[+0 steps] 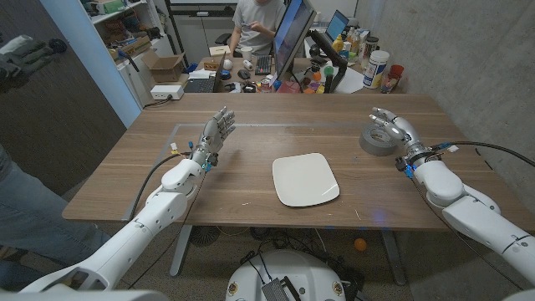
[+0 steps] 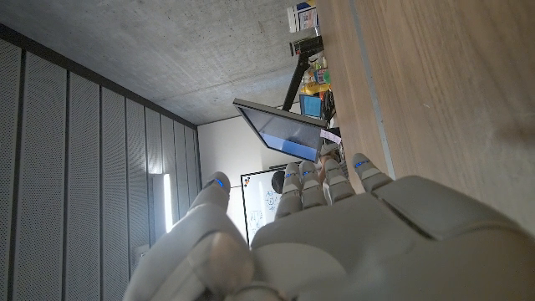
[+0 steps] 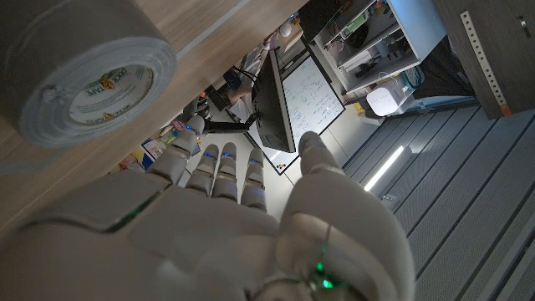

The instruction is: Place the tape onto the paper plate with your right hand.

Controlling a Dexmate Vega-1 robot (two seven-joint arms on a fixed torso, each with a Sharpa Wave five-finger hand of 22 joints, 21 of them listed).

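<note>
The grey tape (image 1: 379, 140) lay on the desk (image 1: 251, 142) right of the paper plate (image 1: 305, 179), untouched; the right hand (image 1: 394, 130) beside it was held released, as was the left hand (image 1: 216, 134).

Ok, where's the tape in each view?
Head view: tape on the table's right side, just left of the right hand.
Right wrist view: tape at the upper left corner.
Left wrist view: not in it.
Shared landmark: the monitor.

Matt wood, matt paper, glossy plastic

The table (image 1: 251, 176) is matt brown wood grain; on it the paper plate (image 1: 305, 179) looks smooth white, the tape (image 1: 378, 139) dull grey, both hands' shells glossy plastic.
</note>
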